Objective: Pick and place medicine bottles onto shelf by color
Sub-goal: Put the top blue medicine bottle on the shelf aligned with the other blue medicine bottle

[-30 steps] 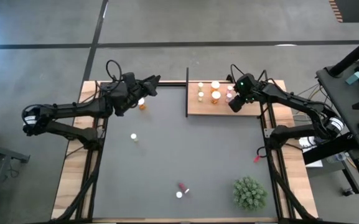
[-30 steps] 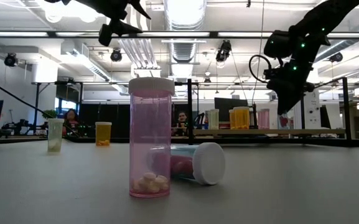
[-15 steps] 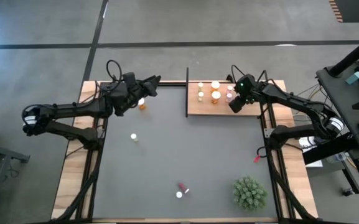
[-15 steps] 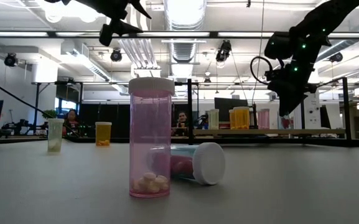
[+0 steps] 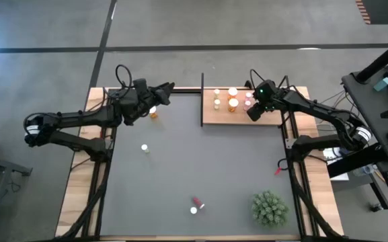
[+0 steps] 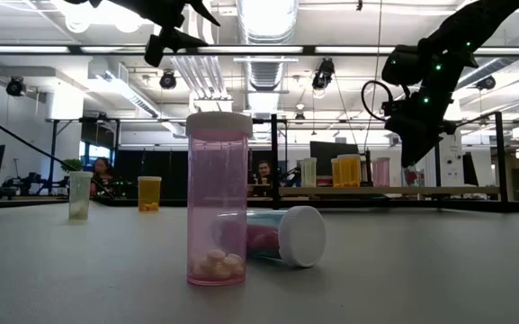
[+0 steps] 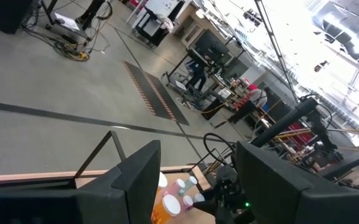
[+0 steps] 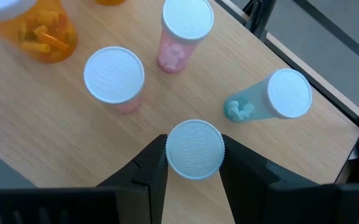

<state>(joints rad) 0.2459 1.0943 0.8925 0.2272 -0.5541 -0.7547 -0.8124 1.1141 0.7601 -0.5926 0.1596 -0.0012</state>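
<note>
A capped bottle is held over the shelf.
It is clamped by the right gripper; the left gripper, half-spread and empty, is raised beside the shelf.

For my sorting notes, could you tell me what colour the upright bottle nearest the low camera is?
Pink, with a white cap: the upright bottle shows best in the low view.

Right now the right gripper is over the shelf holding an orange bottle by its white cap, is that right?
Not quite. The right gripper is over the shelf, but the right wrist view shows only the white cap between its fingers; no orange shows there.
</note>
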